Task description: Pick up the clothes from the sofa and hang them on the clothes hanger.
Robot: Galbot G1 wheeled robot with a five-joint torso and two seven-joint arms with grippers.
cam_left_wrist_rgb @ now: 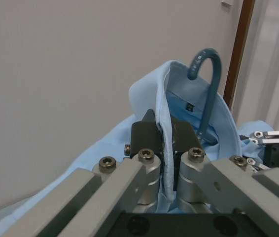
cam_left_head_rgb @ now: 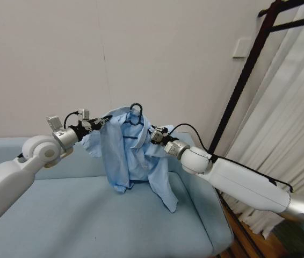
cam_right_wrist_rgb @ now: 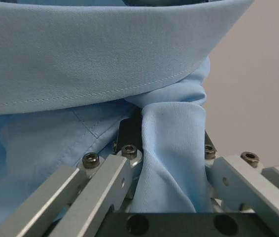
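Wall [cam_left_head_rgb: 141,54]: plain and pale, running behind everything; a small pale plate sits high on it at the right.
Sofa [cam_left_head_rgb: 87,215]: light blue, filling the near left of the head view; its seat lies below the shirt.
Curtain [cam_left_head_rgb: 291,123]: pale, hanging in folds at the far right.
Rack [cam_left_head_rgb: 243,80]: a dark pole leaning up the right side, with bars at its top; the left wrist view shows the same pole [cam_left_wrist_rgb: 240,49] as a brown strip beyond the collar.
Shirt [cam_left_head_rgb: 125,156]: light blue, held up in the air above the sofa between the two arms, its tails hanging free. The left wrist view adds the open collar [cam_left_wrist_rgb: 179,98] with a small dark label inside it. The right wrist view gives the collar edge [cam_right_wrist_rgb: 105,74] close up, stitching plain.
Hanger [cam_left_head_rgb: 136,110]: inside the shirt, its hook standing up out of the collar; in the left wrist view the hook [cam_left_wrist_rgb: 206,79] is blue and curved.
Left gripper [cam_left_head_rgb: 99,123]: at the shirt's left shoulder; the wrist view shows it [cam_left_wrist_rgb: 164,133] clamped on the front edge of the fabric.
Right gripper [cam_left_head_rgb: 154,134]: at the shirt's right side, also seen far off in the left wrist view [cam_left_wrist_rgb: 277,143]; its own view shows it [cam_right_wrist_rgb: 171,138] pinched on a bunched fold of cloth.
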